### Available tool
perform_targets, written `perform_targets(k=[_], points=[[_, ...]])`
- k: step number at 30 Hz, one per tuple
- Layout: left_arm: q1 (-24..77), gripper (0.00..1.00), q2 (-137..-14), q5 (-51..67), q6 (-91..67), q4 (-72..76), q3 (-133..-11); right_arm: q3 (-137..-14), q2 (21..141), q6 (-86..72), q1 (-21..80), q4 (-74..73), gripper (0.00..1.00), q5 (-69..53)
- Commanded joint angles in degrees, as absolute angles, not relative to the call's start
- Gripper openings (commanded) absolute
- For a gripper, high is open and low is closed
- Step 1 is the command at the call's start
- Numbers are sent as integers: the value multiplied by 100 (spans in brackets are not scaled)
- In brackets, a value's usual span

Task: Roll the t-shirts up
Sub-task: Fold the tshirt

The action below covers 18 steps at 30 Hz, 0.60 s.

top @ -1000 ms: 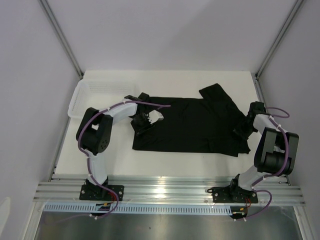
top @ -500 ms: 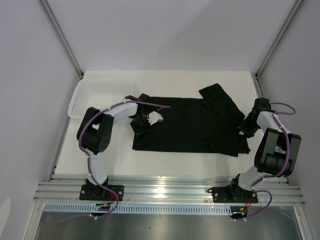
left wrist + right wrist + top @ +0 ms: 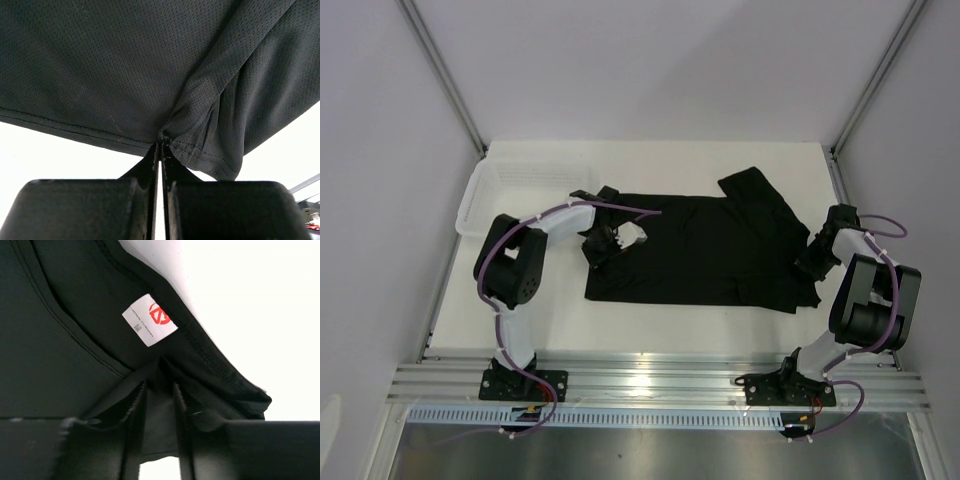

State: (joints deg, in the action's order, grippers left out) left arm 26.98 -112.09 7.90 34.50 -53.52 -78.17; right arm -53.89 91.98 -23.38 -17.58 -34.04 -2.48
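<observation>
The black t-shirt lies spread across the white table, with one sleeve folded up at the back right. My left gripper sits at its left end. In the left wrist view this gripper is shut, pinching the stitched hem of the t-shirt at its tips. My right gripper is at the shirt's right end, by the neck. In the right wrist view its jaws stand apart, straddling a fold of the collar just below the pale label.
A white mesh basket stands at the table's back left corner, close behind the left arm. Grey walls and metal posts enclose the table on three sides. A metal rail runs along the near edge.
My left gripper has closed on the shirt's hem. The right gripper shifted a little to the right, and is now closing at the collar.
</observation>
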Motion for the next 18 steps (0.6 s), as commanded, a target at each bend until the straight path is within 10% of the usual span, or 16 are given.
perform_targets(k=[1, 8, 18], points=[[2725, 1, -11031, 958, 3428, -5370, -7989, -5353, 9167, -2320, -1749, -3226, 27, -308], [2646, 1, -10899, 1072, 3270, -5186, -8051, -5326, 9273, -2347, -1810, -3076, 0, -378], [2496, 1, -10819, 976, 3182, -5124, -8182, -5757, 9202, -2267, -1846, -3226, 0, -466]])
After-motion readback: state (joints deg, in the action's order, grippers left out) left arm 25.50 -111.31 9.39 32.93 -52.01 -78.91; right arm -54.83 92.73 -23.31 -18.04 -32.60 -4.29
